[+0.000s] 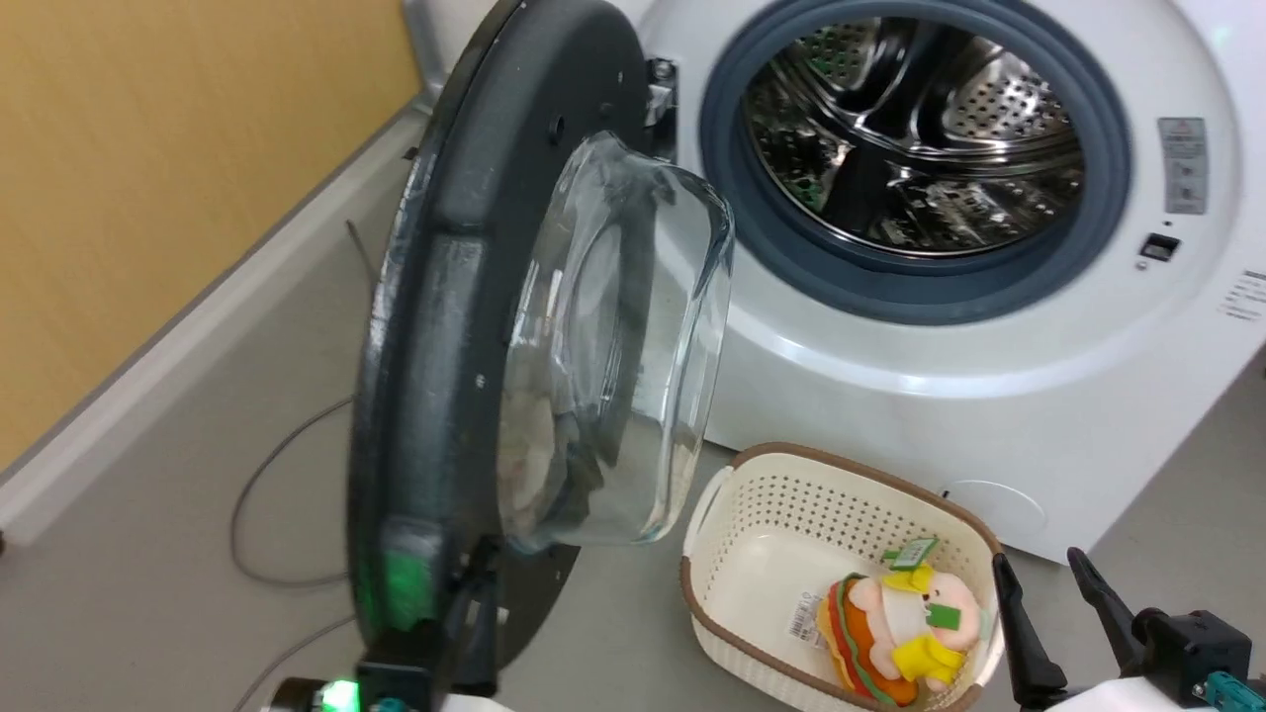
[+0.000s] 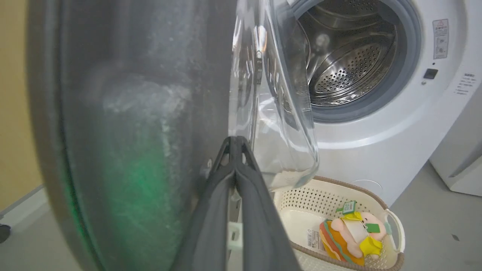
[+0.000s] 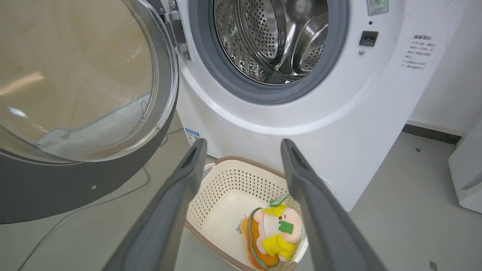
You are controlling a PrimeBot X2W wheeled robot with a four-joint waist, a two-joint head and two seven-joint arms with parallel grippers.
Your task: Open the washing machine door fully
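Grey floor [image 1: 148,554] meets a yellow wall [image 1: 148,148]. On it stands the white washing machine [image 1: 890,376], its steel drum uncovered. The washing machine door [image 1: 435,297] hangs swung out at the machine's left, with the glass bowl turned toward the drum. A cream basket [image 1: 791,494] sits just before the machine. The left gripper [image 2: 234,141] is clenched on nothing, with its tips at the door's matte inner face. The right gripper [image 3: 243,145] is spread wide and empty, near the basket. A plush toy [image 1: 890,633] lies in the basket.
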